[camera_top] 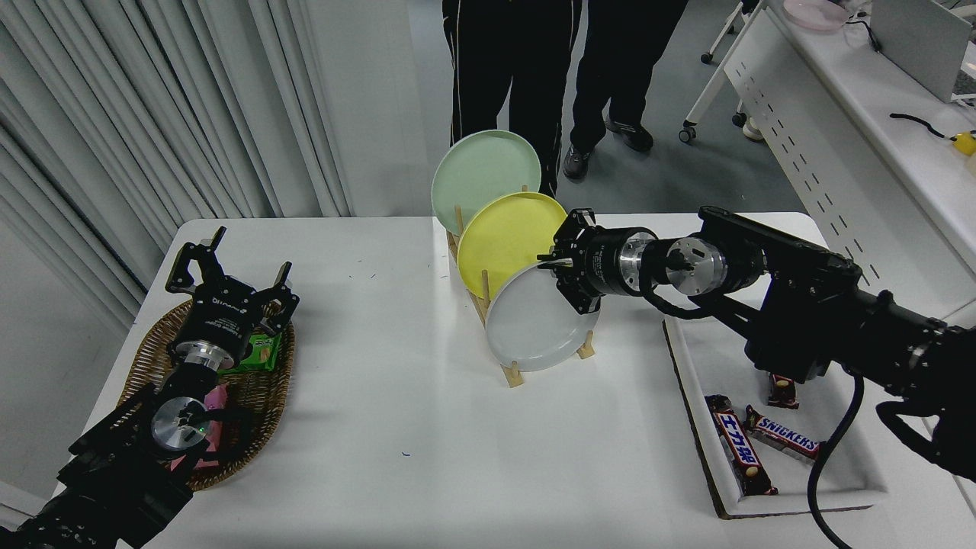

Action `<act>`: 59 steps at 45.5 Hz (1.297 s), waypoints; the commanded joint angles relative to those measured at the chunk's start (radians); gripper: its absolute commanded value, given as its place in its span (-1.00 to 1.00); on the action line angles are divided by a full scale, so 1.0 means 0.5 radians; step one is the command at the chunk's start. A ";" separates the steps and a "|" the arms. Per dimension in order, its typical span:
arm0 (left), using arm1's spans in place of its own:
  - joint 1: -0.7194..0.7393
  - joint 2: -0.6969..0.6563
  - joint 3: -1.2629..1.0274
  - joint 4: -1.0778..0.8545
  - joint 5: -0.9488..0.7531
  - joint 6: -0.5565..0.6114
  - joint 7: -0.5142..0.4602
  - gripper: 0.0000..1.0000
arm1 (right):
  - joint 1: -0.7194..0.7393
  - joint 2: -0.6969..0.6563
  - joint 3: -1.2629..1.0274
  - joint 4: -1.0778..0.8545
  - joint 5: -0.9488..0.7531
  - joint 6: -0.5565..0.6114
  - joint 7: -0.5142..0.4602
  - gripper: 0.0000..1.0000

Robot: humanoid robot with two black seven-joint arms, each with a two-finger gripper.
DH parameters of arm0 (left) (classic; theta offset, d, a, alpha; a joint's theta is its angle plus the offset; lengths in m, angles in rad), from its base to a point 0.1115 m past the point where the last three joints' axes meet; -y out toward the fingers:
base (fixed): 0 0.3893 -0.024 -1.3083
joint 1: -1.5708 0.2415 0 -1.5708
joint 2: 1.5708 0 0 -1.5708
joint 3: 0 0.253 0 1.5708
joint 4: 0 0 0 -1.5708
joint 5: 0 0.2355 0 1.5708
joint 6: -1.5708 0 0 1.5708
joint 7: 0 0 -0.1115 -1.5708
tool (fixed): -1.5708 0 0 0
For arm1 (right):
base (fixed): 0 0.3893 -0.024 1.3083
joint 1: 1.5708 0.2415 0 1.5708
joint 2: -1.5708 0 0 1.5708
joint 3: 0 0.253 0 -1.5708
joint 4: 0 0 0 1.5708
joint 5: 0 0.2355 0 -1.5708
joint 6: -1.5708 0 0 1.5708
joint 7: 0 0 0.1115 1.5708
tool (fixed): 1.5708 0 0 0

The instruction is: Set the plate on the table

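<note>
The light grey plate (pixel 530 324) stands upright in the front slot of the wooden rack (pixel 512 373) on the white table (pixel 396 427). Behind it stand the yellow plate (pixel 503 236) and the pale green plate (pixel 480 175). My right gripper (pixel 560 280) reaches in from the right and is shut on the grey plate's upper right rim, one finger in front of the plate and one behind. My left gripper (pixel 232 267) is parked open above a wicker basket at the lower left.
The wicker basket (pixel 267 396) holds snack packs. A white tray (pixel 854 488) at the right holds chocolate bars (pixel 740 450). Two people's legs (pixel 526 69) stand beyond the table's far edge. A white perforated desk (pixel 823 137) is at the far right.
</note>
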 commanded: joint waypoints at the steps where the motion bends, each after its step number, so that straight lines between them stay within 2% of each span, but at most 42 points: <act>1: 0.000 0.000 -0.002 -0.002 0.000 0.000 0.000 1.00 | 0.001 -0.005 0.007 -0.002 0.000 0.004 -0.001 -1.00; 21: 0.000 0.000 0.001 -0.002 0.000 0.000 0.000 1.00 | 0.013 -0.069 0.010 0.022 -0.009 0.025 -0.007 -1.00; 33: 0.000 0.000 -0.002 0.001 0.000 0.000 0.000 1.00 | 0.124 -0.204 0.025 0.117 0.003 0.022 -0.099 -1.00; 51: 0.000 0.000 -0.002 0.001 0.000 0.000 0.000 1.00 | 0.277 -0.468 0.124 0.599 0.788 -0.104 -0.154 -1.00; 59: 0.000 0.000 0.001 0.001 0.000 0.000 0.000 1.00 | 0.452 -0.496 0.234 0.630 0.850 -0.392 -0.329 -1.00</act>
